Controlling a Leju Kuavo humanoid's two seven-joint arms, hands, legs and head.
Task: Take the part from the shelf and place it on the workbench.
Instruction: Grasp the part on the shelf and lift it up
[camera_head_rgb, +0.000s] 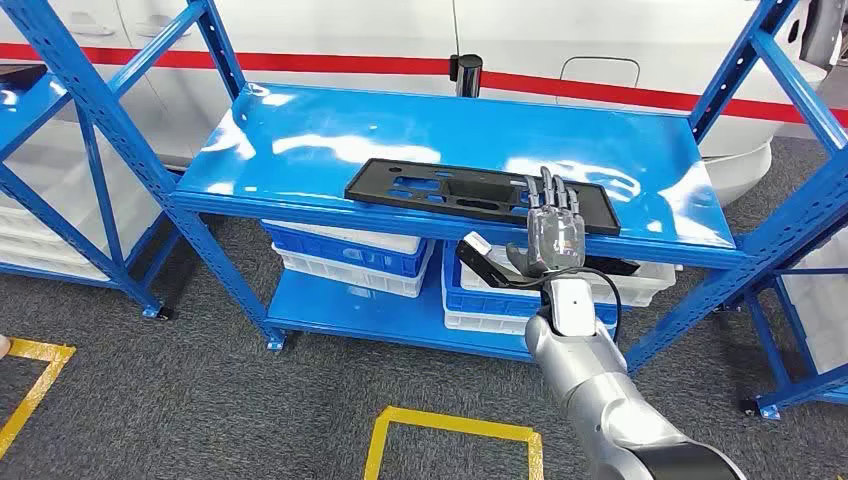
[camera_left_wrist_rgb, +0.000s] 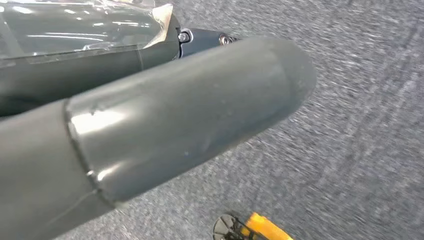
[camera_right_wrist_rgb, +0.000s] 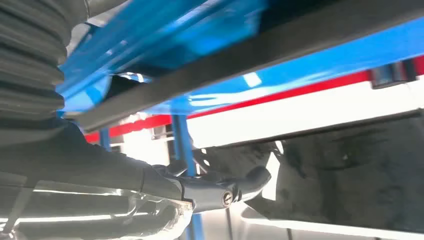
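Lying flat on the blue shelf, a black perforated part

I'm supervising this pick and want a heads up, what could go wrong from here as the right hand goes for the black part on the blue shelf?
The right hand reaches the black part at its right end only. The part is long and flat, so lifted there it may tilt or slip.

The part lies at the front edge of the shelf, so a nudge could push it off onto the floor.
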